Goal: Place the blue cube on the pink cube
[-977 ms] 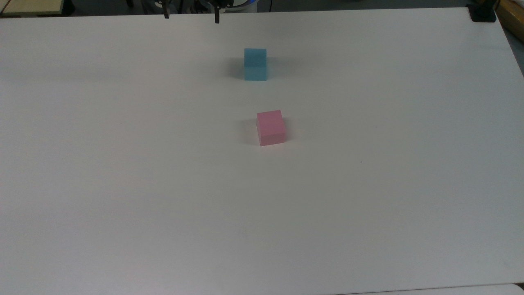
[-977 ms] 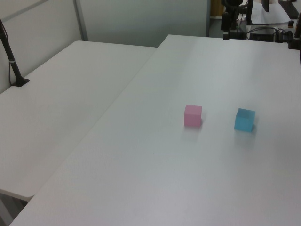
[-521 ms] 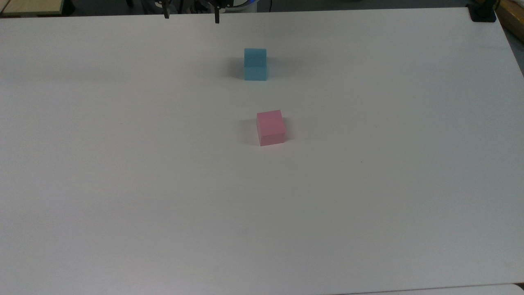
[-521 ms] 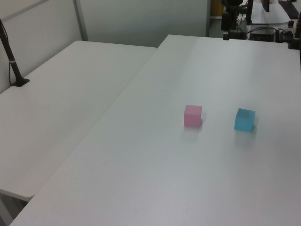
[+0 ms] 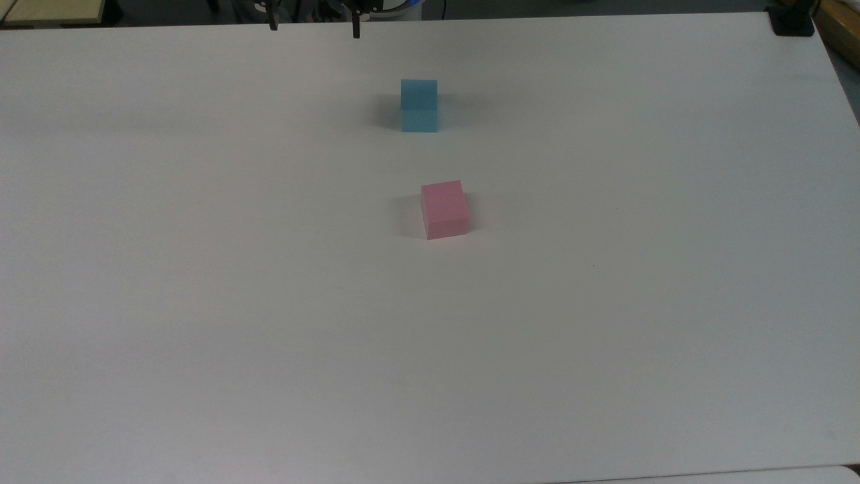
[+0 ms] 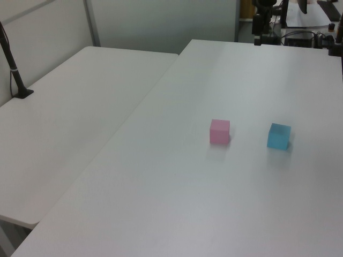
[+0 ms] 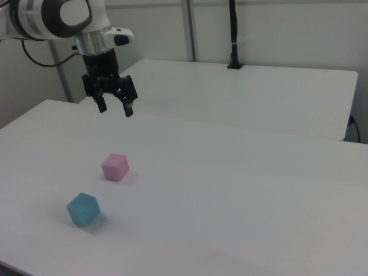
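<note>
Right now two little blocks sit on a big white table [image 5: 201, 302]. The table top is flat, smooth and plain. The blue cube [image 5: 419, 105] is light blue, with dull, plain sides and sharp square edges. The pink cube [image 5: 444, 209] is soft pink and looks the same size, with the same dull, plain sides. Both look like solid blocks with no marks on them.

The two blocks are near each other but do not touch. White table shows between them. In the top view the blue cube is higher up and the pink cube is lower, a bit to the top view's right. In the left view the pink cube [image 6: 220, 131] is to the left and the blue cube [image 6: 278, 136] is to the right. In the right view the pink cube [image 7: 115, 167] is farther back and the blue cube [image 7: 83, 209] is closer to the front, turned so a corner points forward.

The gripper [image 7: 115, 108] is black with two thin fingers, and it hangs from a round white and grey arm [image 7: 52, 17]. Its fingers are spread apart and hold nothing. It hangs in the air above the table, well apart from both blocks. In the right view the pink cube is below it, and the blue cube is farther away, lower and to the right view's left. In the top view its two finger tips [image 5: 356, 30] poke in at the top edge, up and to the top view's left of the blue cube.
</note>
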You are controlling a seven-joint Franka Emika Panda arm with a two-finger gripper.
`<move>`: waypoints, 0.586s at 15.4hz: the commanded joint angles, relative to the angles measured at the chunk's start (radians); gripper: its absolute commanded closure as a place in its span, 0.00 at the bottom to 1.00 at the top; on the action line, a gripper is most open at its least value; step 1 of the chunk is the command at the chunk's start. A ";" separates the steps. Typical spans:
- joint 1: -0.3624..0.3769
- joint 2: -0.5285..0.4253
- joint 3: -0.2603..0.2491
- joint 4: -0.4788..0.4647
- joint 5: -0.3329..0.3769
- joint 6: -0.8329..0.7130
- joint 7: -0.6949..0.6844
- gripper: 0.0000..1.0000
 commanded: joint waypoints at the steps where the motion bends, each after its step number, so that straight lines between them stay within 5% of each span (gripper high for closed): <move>1: 0.005 0.007 -0.007 0.022 0.018 -0.021 -0.020 0.00; 9: 0.013 0.003 -0.001 0.025 0.026 -0.021 -0.017 0.00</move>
